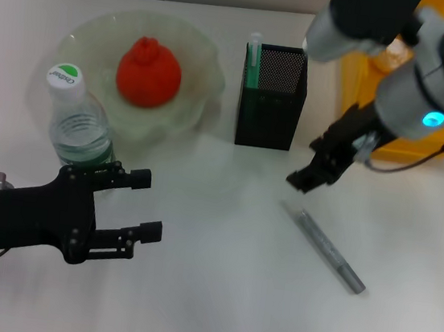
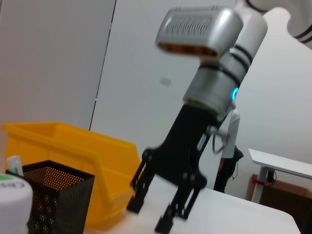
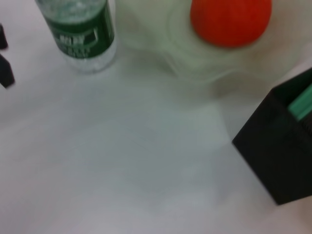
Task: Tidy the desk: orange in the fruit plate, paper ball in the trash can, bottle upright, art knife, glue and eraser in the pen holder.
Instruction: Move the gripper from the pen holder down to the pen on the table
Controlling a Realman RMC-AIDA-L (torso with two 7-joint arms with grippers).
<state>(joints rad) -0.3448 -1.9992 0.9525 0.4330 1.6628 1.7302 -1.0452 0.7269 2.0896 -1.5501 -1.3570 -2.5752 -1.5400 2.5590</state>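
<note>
- We see the left gripper (image 1: 146, 205) low at the desk's near left edge, fingers spread and holding nothing, just beside the upright bottle (image 1: 78, 128).
- The right gripper (image 1: 314, 171) hangs above the white desk (image 1: 214, 295) in front of the trash can (image 1: 353, 85), jaws parted and empty (the left wrist view shows this plainly).
- Open desk lies between the two grippers; a slim grey art knife (image 1: 327, 249) lies flat near the right one, well apart from the pen holder (image 1: 271, 99).
- The dimpled orange (image 1: 148, 73) sits in the wavy, translucent green fruit plate (image 1: 199, 54).
- All three views show a green-capped stick standing in the black mesh holder's corner.
- The right wrist view shows the bottle's dark green label.
</note>
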